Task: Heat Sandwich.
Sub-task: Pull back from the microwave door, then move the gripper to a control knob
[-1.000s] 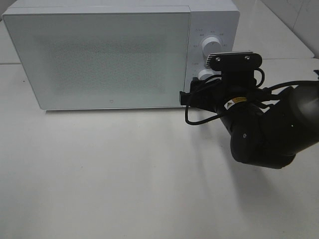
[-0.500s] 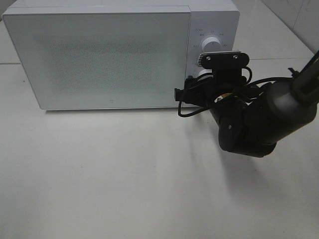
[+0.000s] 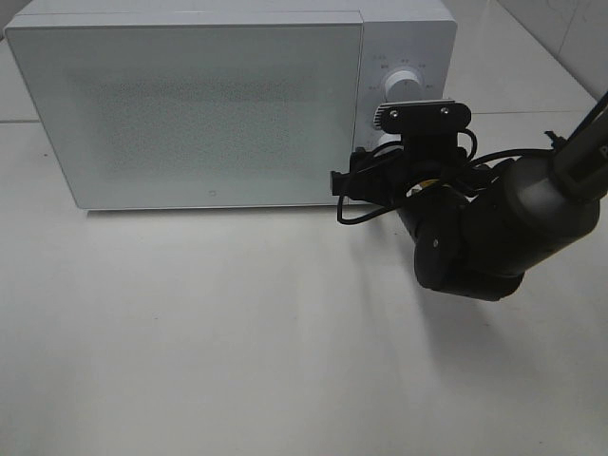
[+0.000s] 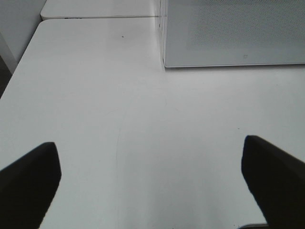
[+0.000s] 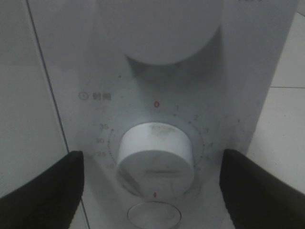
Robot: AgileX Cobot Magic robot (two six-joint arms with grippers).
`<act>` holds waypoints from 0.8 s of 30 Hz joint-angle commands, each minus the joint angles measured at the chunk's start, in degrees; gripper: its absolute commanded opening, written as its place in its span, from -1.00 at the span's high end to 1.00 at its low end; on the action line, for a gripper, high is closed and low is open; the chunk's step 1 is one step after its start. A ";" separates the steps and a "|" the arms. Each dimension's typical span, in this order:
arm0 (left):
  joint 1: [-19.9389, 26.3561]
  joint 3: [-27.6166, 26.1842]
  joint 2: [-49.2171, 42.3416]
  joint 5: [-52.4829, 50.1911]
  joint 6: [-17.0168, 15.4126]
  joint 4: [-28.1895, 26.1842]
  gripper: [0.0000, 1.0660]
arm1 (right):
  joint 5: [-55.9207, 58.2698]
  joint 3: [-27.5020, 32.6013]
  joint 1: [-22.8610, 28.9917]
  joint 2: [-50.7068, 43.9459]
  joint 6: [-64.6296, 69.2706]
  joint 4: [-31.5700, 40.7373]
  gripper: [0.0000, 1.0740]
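Note:
The sandwich is out of view. The white microwave [image 3: 190,114] stands at the back of the table with its door closed. My right gripper [image 3: 397,157] hovers right in front of its control panel. In the right wrist view the right gripper [image 5: 152,183] is open, its two dark fingers [image 5: 43,191] standing either side of the lower timer knob [image 5: 155,157] without touching it. The upper knob [image 5: 167,28] sits above it. My left gripper [image 4: 152,181] is open over the bare table, with nothing between its fingers [image 4: 28,176].
The white table [image 3: 237,332] stretches in front of the microwave. The microwave's front corner [image 4: 164,62] shows in the left wrist view. The right arm's dark body [image 3: 484,237] hangs over the table's right side. The left arm does not show in the exterior view.
The right arm has moved left and closer to the microwave's control panel, lining up with the lower knob. Both grippers kept the same opening.

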 commanded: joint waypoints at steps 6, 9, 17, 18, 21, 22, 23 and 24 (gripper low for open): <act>0.06 0.17 -1.55 -0.17 -0.46 0.00 -0.83 | -0.40 -0.57 -0.23 -1.49 -1.49 -0.86 -0.39; 0.06 0.17 -1.55 -0.17 -0.46 0.00 -0.83 | -0.46 -0.57 -0.11 -1.89 -2.29 -0.86 -0.36; 0.06 0.17 -1.55 -0.17 -0.46 0.00 -0.83 | -0.06 -0.57 -0.11 -1.89 -2.29 -0.86 0.17; 0.06 0.17 -1.55 -0.17 -0.46 0.00 -0.83 | 0.11 -0.57 -0.11 -1.89 -2.29 -0.86 0.28; 0.06 0.17 -1.55 -0.17 -0.46 0.00 -0.83 | 0.74 -0.57 -0.11 -1.89 -2.29 -0.86 0.67; 0.06 0.17 -1.55 -0.17 -0.46 0.00 -0.83 | 0.86 -0.57 -0.11 -1.89 -2.29 -0.92 0.78; 0.06 0.17 -1.55 -0.17 -0.46 0.00 -0.83 | 0.92 -0.57 -0.11 -1.89 -2.29 -0.92 0.92; 0.06 0.17 -1.55 -0.17 -0.46 0.00 -0.83 | 0.92 -0.57 -0.11 -1.89 -2.29 -0.92 0.92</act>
